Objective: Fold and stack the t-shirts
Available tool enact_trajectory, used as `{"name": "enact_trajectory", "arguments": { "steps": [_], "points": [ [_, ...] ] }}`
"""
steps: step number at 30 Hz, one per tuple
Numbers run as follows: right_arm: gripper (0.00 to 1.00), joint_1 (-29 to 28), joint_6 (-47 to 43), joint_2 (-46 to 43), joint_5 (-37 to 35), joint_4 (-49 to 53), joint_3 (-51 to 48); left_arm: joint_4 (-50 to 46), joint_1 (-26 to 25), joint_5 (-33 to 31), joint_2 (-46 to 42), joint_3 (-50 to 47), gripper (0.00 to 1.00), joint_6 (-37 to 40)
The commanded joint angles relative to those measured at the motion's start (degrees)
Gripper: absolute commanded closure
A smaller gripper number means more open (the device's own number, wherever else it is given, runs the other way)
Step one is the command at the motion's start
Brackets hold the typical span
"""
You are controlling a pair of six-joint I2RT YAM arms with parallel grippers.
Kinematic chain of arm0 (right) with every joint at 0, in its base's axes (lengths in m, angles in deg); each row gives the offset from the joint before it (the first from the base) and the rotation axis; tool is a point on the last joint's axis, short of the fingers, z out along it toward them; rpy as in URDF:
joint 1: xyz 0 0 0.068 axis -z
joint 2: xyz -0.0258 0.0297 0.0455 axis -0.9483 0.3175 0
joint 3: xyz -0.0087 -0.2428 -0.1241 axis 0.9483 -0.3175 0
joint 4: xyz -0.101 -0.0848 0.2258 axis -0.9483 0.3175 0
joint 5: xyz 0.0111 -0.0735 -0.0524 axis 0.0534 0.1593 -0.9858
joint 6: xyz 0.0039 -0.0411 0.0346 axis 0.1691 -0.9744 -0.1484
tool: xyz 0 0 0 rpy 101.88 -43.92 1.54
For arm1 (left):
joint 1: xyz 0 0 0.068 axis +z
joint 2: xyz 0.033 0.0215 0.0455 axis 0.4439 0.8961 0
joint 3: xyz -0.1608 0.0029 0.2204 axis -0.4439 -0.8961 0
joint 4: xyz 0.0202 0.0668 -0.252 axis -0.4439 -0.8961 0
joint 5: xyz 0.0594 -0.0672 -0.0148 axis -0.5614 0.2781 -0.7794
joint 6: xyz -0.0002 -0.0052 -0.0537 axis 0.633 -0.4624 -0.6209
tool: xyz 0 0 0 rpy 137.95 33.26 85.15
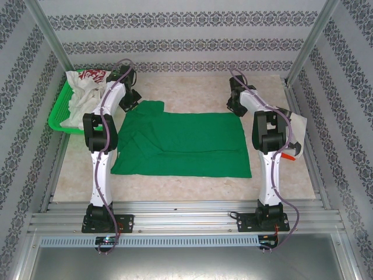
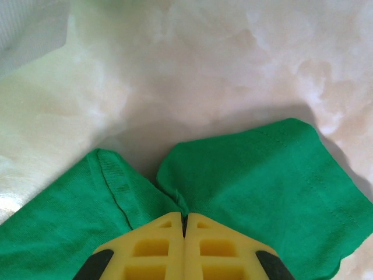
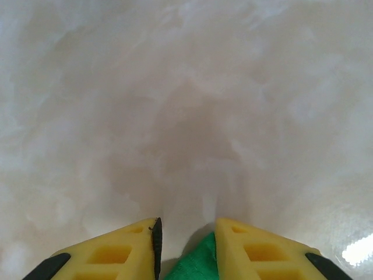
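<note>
The green t-shirt [image 1: 183, 146] lies spread on the counter [image 1: 192, 87], left hand [image 2: 184, 217] pinched shut on its far left edge, right hand [image 3: 186, 227] parted around the far right corner, so the right should close before both lift evenly.

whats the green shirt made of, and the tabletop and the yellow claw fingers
Green t-shirt: soft matte knit cloth, stitched hem, creases. Tabletop: glossy, marbled, maybe stone or laminate; glare patch. Left claw fingers: likely moulded yellow plastic, gridded pockets.
</note>
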State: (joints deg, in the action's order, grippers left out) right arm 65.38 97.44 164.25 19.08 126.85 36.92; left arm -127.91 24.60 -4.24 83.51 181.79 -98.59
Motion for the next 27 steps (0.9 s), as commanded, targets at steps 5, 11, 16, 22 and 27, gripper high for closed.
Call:
{"name": "enact_trajectory", "arguments": {
  "steps": [5, 11, 16, 22, 27],
  "points": [
    [0.80, 0.3, -2.9, 0.8, 0.7, 6.1, 0.6, 0.8, 0.5, 0.5, 0.4, -0.3, 1.00, 0.8],
    [1.00, 0.7, -3.5, 0.6, 0.4, 6.2, 1.6, 0.9, 0.5, 1.1, 1.1, -0.4, 1.00, 0.6],
    [0.75, 0.8, -4.6, -2.4, -1.3, 4.7, 1.6, 0.9, 0.5, 1.2, 1.1, -0.5, 1.00, 0.6],
    [0.70, 0.1, -4.9, -4.0, -2.2, 4.1, 0.4, 1.2, 0.5, 1.5, 1.1, -0.5, 1.00, 0.5],
    [0.72, -0.4, -4.5, -3.3, -1.7, 4.0, -0.6, 1.0, 0.5, 1.4, 1.1, -0.6, 1.00, 0.8]
  ]
}}
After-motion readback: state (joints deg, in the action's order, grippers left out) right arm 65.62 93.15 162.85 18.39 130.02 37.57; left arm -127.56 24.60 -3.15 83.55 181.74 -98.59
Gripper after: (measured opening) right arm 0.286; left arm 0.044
